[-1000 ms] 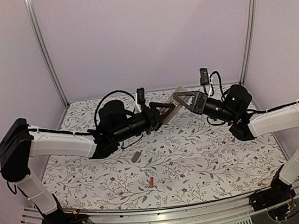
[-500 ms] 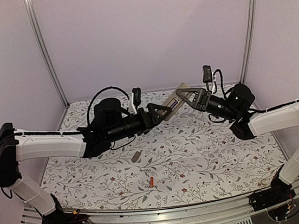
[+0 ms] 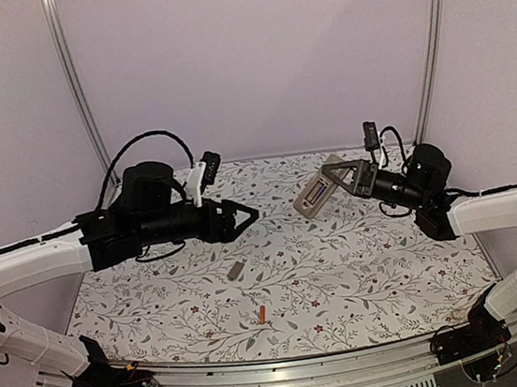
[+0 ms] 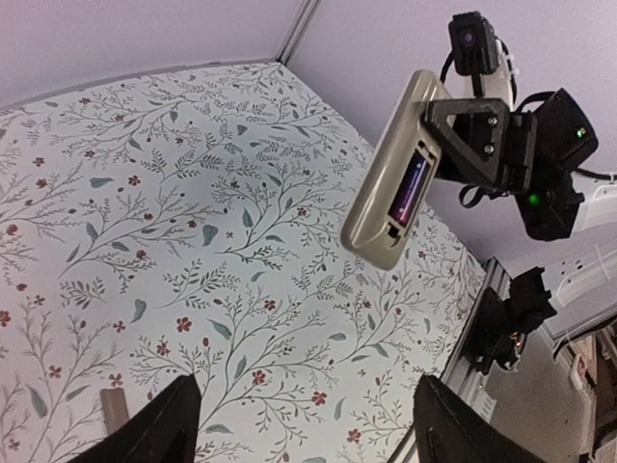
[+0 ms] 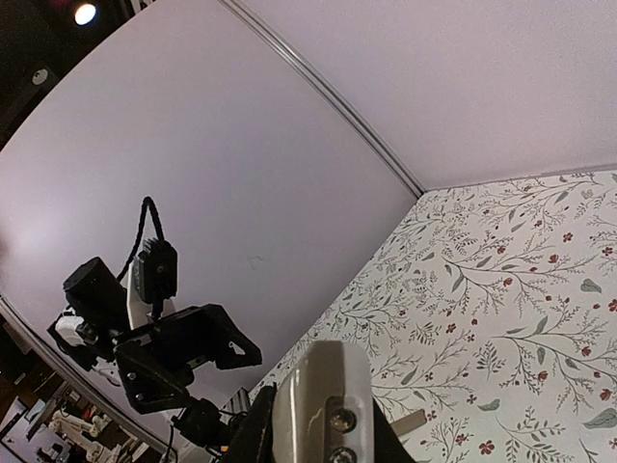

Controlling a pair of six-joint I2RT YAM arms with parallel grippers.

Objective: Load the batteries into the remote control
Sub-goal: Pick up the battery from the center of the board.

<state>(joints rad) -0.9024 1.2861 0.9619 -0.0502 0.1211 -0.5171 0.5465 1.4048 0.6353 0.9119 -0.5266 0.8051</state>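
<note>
Nearest the arms' bases, one orange-red battery [image 3: 263,315] lies flat on the patterned surface [image 3: 391,272], near its middle and touched by neither arm. Just beyond it and slightly left lies one flat grey cover [image 3: 235,271], apart from the battery.

Further in, on the left, the left fingers [image 4: 159,429] hang above the surface, spread wide with nothing between them, pointing right toward the remote.

Further right, the remote control [image 3: 314,196] is raised clear of the surface and tilted. The right fingers [image 4: 487,145] are clamped on its far end. Its grey-beige back faces the left arm and the battery bay is uncovered. In the left wrist view a dark bluish shape sits in the bay. I judge this to be the dark battery, though it is too small to confirm.

Count: one remote, one cover, one orange-red battery in plain sight, one probable dark battery in the bay.

Step in hand, by my judgement: loading is half done, with the second cell to be fetched. The next move calls for the left arm to come down toward the near middle and straddle the thin cylinder across its width. It should lift the cell without rolling it and present it to the open bay, while the right arm holds the remote steady.
</note>
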